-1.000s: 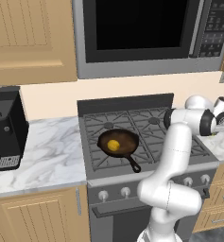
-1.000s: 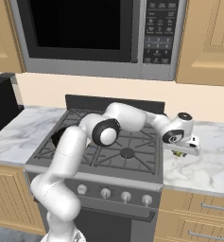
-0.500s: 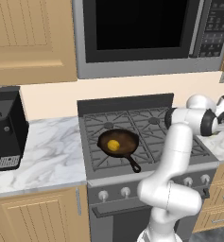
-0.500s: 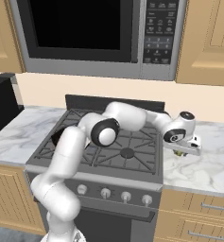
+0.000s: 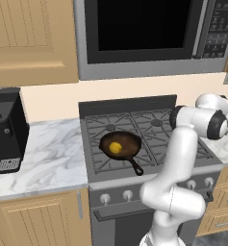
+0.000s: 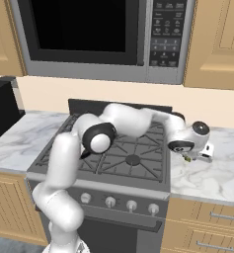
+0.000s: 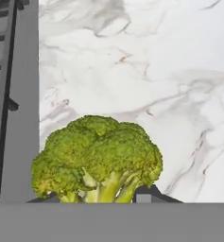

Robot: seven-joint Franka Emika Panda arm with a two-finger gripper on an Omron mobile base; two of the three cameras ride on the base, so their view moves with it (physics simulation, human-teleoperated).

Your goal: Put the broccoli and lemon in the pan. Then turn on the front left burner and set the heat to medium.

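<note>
Right of the stove, the arm is stretched low over the table; the jaws are closed around the broccoli.

Even bright rendered light, soft shadows, sharp, no glare.

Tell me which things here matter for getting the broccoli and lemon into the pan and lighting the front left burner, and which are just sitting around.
Part of the job:
- broccoli, between the gripper's fingertips by the marble counter
- lemon, already in the pan
- front left burner, under that pan
- stove knobs

Just lying about:
- microwave
- black coffee machine
- wooden cabinets
</note>
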